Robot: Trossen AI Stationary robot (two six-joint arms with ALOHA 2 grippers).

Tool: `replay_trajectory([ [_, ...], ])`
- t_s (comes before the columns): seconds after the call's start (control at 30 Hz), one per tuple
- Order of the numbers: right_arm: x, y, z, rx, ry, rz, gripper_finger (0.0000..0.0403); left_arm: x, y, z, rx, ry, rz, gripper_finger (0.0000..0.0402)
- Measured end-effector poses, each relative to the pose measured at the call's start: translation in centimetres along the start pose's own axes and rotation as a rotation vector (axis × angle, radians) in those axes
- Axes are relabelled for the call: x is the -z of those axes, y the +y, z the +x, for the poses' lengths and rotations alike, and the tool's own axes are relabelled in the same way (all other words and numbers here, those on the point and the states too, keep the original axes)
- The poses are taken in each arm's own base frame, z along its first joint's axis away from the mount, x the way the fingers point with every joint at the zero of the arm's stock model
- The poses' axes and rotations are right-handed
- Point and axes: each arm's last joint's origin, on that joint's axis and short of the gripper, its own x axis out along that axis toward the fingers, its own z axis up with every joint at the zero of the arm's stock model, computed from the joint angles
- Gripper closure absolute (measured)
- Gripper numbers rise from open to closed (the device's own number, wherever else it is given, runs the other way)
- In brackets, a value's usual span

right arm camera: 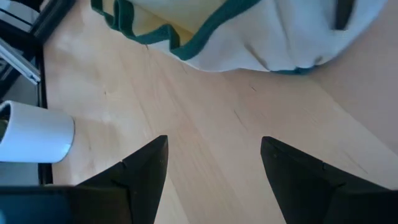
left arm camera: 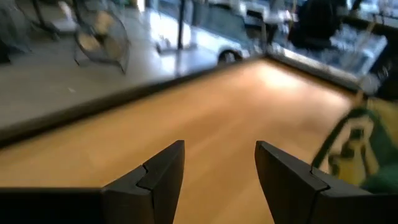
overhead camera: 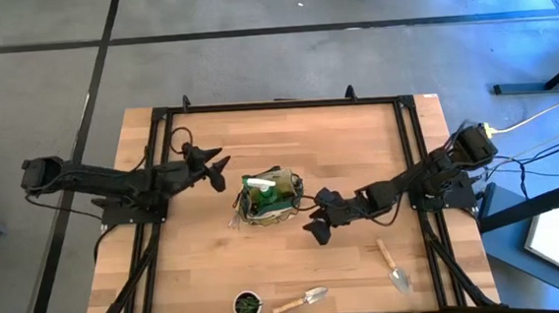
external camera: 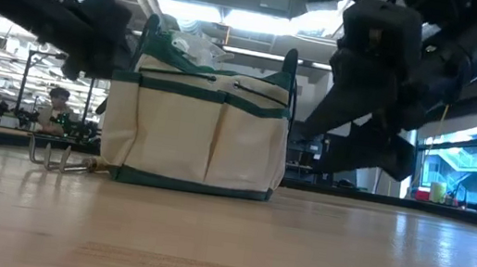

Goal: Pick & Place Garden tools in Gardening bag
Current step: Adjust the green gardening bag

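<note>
Currently I count: gardening bag mid-table, spray bottle inside; two trowels lie near the front edge. Left gripper and right gripper flank the bag, both spread, empty.

No writing, label, brand, number or sign can be read in any of the four views. The gardening bag shows only plain cream fabric with green trim, and the table bare wood.

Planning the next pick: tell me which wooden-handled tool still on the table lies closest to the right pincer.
The trowel near the table's right edge, below the right pincer. The other trowel lies by the plant pot; the fork lies beyond the bag.
</note>
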Motion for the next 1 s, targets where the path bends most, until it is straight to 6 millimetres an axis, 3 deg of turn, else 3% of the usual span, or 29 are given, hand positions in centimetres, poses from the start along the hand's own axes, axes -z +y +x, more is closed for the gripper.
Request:
replay_trajectory([
  [0.23, 0.2, 0.9, 0.3, -0.063, -0.067, 0.027, 0.0143, 0.3, 0.9, 0.9, 0.263, 0.184, -0.026, 0.0210],
  [0.4, 0.7, 1.7, 0.0, -0.084, -0.113, 0.051, 0.0144, 0.7, 1.4, 1.1, 0.259, 0.198, -0.034, 0.0219],
  [0.57, 1.3, 2.0, -0.2, -0.059, -0.156, 0.078, 0.0152, 1.3, 1.5, 1.6, 0.245, 0.230, -0.024, 0.0256],
  [0.7, 1.6, 2.1, -0.3, -0.060, -0.149, 0.085, 0.0203, 1.5, 1.4, 1.9, 0.243, 0.235, -0.021, 0.0299],
  [0.93, 1.7, 2.1, -0.3, -0.054, -0.153, 0.071, 0.0376, 2.0, 1.3, 2.2, 0.241, 0.254, 0.011, 0.0389],
  [1.0, 1.7, 2.1, -0.4, -0.045, -0.166, 0.056, 0.0394, 2.0, 1.3, 2.3, 0.262, 0.267, 0.014, 0.0396],
])
